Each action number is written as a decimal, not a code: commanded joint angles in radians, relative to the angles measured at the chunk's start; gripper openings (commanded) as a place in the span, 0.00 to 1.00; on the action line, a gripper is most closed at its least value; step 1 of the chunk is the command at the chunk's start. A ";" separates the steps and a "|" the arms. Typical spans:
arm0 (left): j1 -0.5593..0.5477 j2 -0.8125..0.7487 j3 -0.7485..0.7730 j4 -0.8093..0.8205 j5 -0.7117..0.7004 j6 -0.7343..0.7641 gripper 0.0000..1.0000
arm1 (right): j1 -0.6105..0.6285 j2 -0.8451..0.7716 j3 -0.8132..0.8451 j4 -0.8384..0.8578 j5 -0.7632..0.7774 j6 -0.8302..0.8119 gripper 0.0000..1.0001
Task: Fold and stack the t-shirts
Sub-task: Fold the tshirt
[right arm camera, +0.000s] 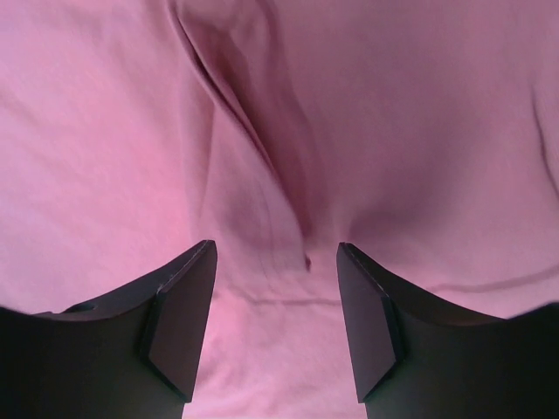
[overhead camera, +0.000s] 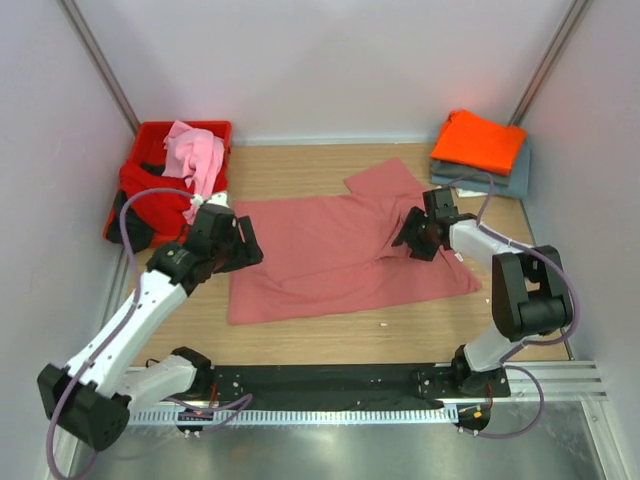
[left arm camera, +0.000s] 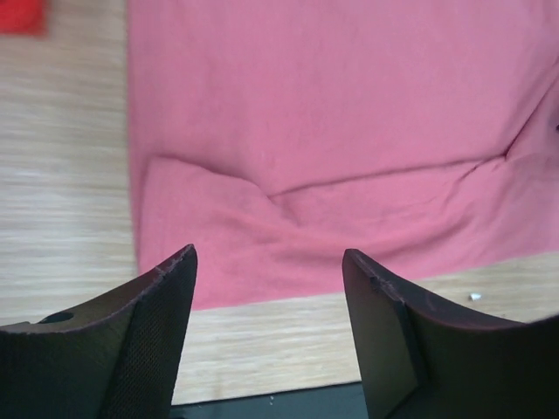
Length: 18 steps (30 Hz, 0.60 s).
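Now the left gripper and right gripper hang spread apart over the salmon-pink shirt. A red crate sits upper left, a folded stack upper right.

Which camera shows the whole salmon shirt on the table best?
Top external: nearly the whole salmon shirt is in frame, spread out. Left wrist shows only one corner; right wrist only close-up wrinkles.
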 commanded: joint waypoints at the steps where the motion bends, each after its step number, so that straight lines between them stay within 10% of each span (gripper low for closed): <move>1: 0.002 -0.097 0.023 -0.117 -0.162 0.125 0.70 | 0.018 0.070 0.076 0.069 0.024 -0.008 0.63; 18: 0.001 -0.129 -0.004 -0.106 -0.187 0.131 0.73 | 0.096 0.237 0.510 -0.045 -0.097 0.013 0.73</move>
